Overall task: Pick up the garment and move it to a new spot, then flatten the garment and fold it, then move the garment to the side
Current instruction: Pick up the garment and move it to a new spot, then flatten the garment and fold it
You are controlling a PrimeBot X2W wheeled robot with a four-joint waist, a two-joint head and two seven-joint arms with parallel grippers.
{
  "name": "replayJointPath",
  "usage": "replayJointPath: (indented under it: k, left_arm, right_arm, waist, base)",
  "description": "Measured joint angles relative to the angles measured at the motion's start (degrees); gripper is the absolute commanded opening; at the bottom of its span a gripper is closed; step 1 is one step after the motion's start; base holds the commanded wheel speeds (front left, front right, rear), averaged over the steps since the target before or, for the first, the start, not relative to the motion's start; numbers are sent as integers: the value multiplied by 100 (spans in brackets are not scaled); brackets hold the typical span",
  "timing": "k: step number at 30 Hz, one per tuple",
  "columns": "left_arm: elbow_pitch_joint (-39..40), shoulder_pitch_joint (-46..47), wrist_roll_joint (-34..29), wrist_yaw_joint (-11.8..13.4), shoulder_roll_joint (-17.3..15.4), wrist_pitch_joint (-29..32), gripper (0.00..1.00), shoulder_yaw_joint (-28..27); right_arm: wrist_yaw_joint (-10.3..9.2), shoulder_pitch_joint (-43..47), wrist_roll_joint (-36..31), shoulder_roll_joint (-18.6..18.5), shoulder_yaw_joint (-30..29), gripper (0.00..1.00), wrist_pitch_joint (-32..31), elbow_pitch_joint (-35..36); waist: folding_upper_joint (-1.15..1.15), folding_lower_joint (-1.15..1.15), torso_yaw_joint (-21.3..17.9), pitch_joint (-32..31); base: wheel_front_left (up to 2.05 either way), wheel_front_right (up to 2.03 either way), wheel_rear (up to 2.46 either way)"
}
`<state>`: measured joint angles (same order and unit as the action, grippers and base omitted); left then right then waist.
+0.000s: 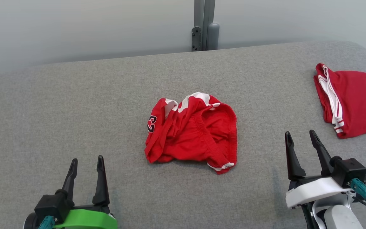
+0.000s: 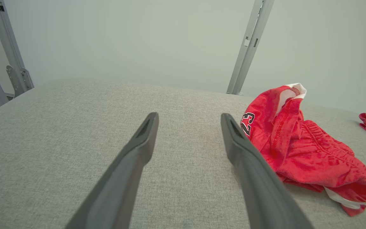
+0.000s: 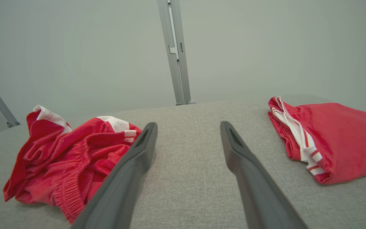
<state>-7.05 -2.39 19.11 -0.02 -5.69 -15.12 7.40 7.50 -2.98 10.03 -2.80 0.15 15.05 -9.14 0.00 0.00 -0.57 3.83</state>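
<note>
L gripper (image 1: 87,159) & R gripper (image 1: 300,133) sit closest, low in the head view. Both have fingers spread wide w/ nothing btwn them. They're well above the grey padded table (image 1: 75,95). They don't touch it.

Progress: right at the start, I'd judge. The garment (image 1: 192,133), red shorts w/ white trim, lies in a crumpled heap mid-table, ahead of and btwn the two grippers, apart from both. It's not picked up, moved, flattened, folded or set aside, so every step is left. A folded red piece (image 1: 357,101) w/ white stripes lies at the table's right edge, near R gripper but not touching. Prob. a separate item already dealt with.

Views: head view gives the whole layout, both tools at once. Left wrist view adds the heap's height. A white-edged flap (image 2: 292,92) stands up, and the number print (image 2: 248,122) faces that arm. Right wrist view shows the gathered waistband (image 3: 70,184) on the heap's other side, plus the stacked layers along the folded piece's striped edge.
</note>
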Motion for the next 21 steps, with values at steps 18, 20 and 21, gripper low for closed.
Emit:
replayJointPath:
  k: [18,20,21]
  left_arm:
    - [-124,-20,-410,-269,190,0,100,-189]
    - [-120,-16,-409,-337,208,0,100,-127]
    - [-121,-7,-416,-376,212,0,100,-62]
  right_arm:
    - [0,2,-7,0,116,100,0,-174]
    - [0,3,-7,0,122,100,0,-178]
    - [0,3,-8,0,125,100,0,-182]
  waist:
    - [0,0,4,-115]
    - [0,0,-8,-113]
    - [0,0,-17,-108]
  base:
    - [0,0,0]
    - [0,0,0]
    - [0,0,0]
